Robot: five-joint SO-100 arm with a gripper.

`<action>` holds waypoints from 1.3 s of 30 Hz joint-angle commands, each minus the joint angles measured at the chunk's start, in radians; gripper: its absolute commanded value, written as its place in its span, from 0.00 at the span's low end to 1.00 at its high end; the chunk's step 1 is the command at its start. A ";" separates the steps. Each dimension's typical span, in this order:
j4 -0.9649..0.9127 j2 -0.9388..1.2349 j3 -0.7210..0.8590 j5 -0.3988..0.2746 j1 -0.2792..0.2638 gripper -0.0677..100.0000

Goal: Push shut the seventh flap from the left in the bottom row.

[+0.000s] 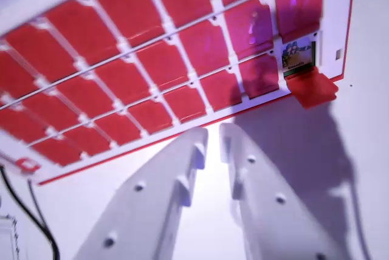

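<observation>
White desk [364, 169], red flap board [152, 59], white claw [214, 141] near it.
The open flap [313, 87] at the board's near right corner lies folded flat toward the desk, uncovering a small picture [298, 58]; claw fingers slightly spread, holding nothing.

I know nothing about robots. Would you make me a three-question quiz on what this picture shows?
1. True or false: every red flap on the board is shut.
2. What shows behind the open flap? A) a small picture B) a hole C) a mirror
3. Is the gripper touching the board?

Key: 1 false, one hangs open at the wrist view's right. 2 A, a small picture. 3 No, it is apart, holding nothing.
</observation>
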 commanded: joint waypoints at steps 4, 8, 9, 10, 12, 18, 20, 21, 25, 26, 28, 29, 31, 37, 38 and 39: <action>0.002 0.327 0.081 -0.034 -0.041 0.02; -0.009 0.459 0.181 -0.057 -0.066 0.02; -0.014 0.494 0.207 -0.061 -0.072 0.02; -0.015 0.529 0.235 -0.066 -0.080 0.02; -0.018 0.601 0.285 -0.075 -0.094 0.02; -0.021 0.804 0.423 -0.107 -0.140 0.02; -0.021 0.861 0.462 -0.120 -0.155 0.02; -0.021 0.885 0.480 -0.130 -0.161 0.02; -0.054 0.969 0.554 -0.158 -0.178 0.02; -0.060 0.988 0.568 -0.164 -0.179 0.02; -0.061 1.011 0.586 -0.173 -0.184 0.02; -0.061 1.017 0.591 -0.173 -0.186 0.02; -0.058 1.022 0.592 -0.175 -0.187 0.02; -0.029 1.020 0.571 -0.160 -0.189 0.02; -0.026 1.020 0.571 -0.156 -0.189 0.02; -0.021 1.020 0.571 -0.153 -0.187 0.02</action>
